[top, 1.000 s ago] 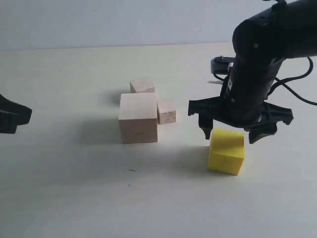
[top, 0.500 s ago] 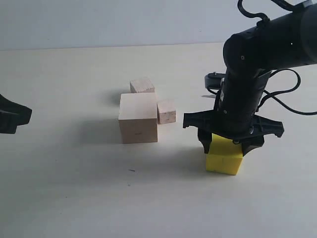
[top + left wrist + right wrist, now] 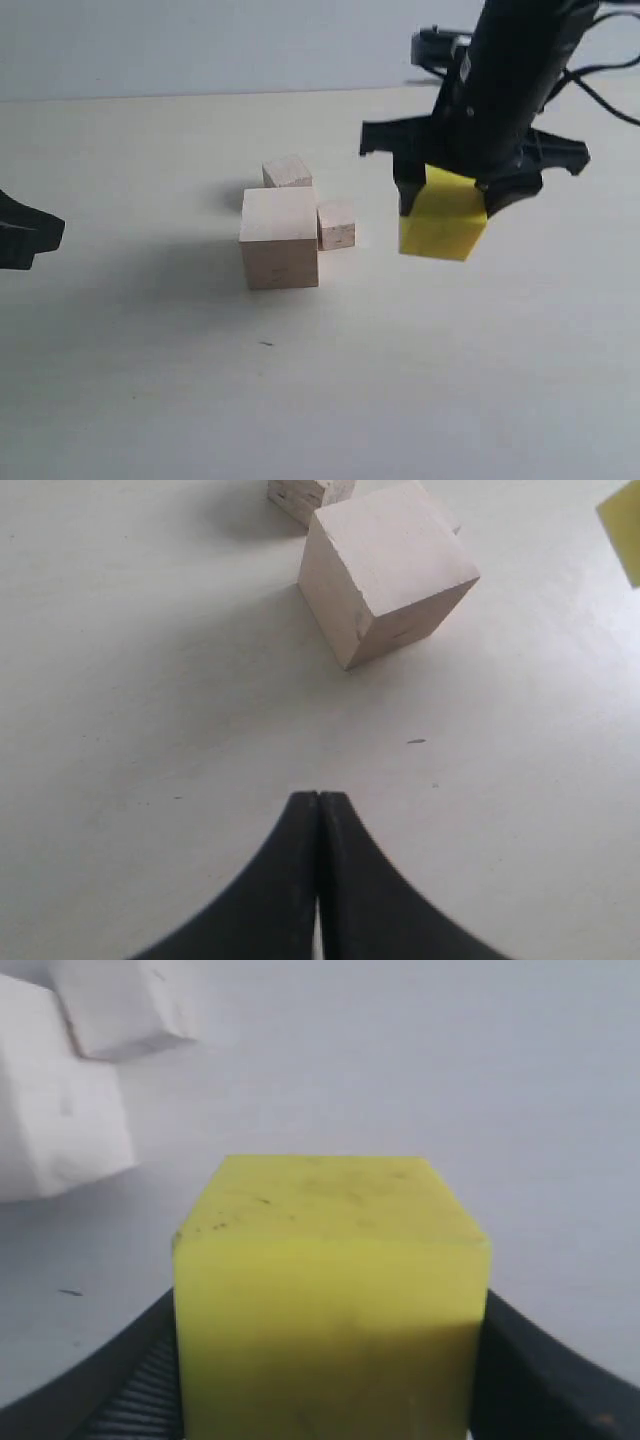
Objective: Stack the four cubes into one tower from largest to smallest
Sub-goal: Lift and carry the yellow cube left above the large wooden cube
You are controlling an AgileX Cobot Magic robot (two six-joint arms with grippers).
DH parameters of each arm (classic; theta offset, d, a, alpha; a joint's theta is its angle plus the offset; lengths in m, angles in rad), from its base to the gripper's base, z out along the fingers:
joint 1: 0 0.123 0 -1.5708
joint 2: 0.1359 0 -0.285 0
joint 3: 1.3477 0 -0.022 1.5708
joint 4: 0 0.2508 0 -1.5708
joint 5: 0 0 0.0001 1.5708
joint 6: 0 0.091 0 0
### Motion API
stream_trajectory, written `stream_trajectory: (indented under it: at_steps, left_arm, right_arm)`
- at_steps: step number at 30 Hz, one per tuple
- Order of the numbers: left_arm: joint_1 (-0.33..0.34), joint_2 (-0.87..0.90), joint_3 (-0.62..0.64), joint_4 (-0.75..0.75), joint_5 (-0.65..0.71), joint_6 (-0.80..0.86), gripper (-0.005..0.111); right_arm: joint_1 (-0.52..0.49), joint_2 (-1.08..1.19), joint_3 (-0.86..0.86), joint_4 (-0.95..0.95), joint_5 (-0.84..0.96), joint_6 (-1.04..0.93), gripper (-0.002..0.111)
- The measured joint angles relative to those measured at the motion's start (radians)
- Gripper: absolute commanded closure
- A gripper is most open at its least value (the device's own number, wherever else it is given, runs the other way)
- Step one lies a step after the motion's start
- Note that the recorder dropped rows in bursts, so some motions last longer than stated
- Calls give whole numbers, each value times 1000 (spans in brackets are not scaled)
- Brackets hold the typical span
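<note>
**A:** Exterior view: what is there, biggest thing first?

**B:** The pale desk point(image 3: 150, 380). On it stands the large wooden cube point(image 3: 279, 238), flat on one face. I place everything else from it.

**A:** And the next size down?

**B:** The yellow cube point(image 3: 442, 220) hangs to the right of the large wooden cube, well apart from it and raised off the desk. The right fingers point(image 3: 407, 190) are clamped on two opposite sides. In the right wrist view a dark finger lies against each flank.

**A:** The little ones?

**B:** The small wooden cube point(image 3: 287, 173) sits just behind the large wooden cube, touching it or nearly so. The smallest wooden cube point(image 3: 336, 224) sits just beside its right face, towards the back. Neither is stacked.

**A:** The other arm?

**B:** The left fingers point(image 3: 290, 880) are pressed together on nothing, high over the desk and well to the left of the large wooden cube.

**A:** So which step is this?

**B:** I judge it the second tier: the yellow cube is picked up but not yet carried over the base.

**A:** What does the next move ask?

**B:** The yellow cube should travel left until it is centred over the large wooden cube, high enough to clear that cube's top edge and the smallest wooden cube beside it. Its sides should be turned square to the base. Then it should come straight down until it sits flat, and only then should the fingers part. An off-centre placement would likely make the upper tiers harder.
</note>
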Motion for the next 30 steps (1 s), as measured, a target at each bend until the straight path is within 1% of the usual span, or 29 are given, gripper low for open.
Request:
stream_trajectory:
  at_steps: [4,6,9,13,18,23,30]
  left_arm:
    - [0,0,0,0,0,0,107]
    - [0,0,0,0,0,0,107]
    - [0,0,0,0,-2,0,107]
    - [0,0,0,0,-3,0,107]
    - [0,0,0,0,-6,0,107]
    - [0,0,0,0,-8,0,107]
    - [0,0,0,0,-8,0,107]
  right_arm:
    - [1,38,-235,52,108,-29,108]
    - [21,81,-328,63,136,-36,108]
    - [76,178,-476,66,149,-42,108]
    - [105,263,-589,78,151,-44,108]
    - [120,323,-639,88,151,-48,108]
    - [158,356,-639,74,154,-51,108]
    - [165,396,-639,78,155,-51,108]
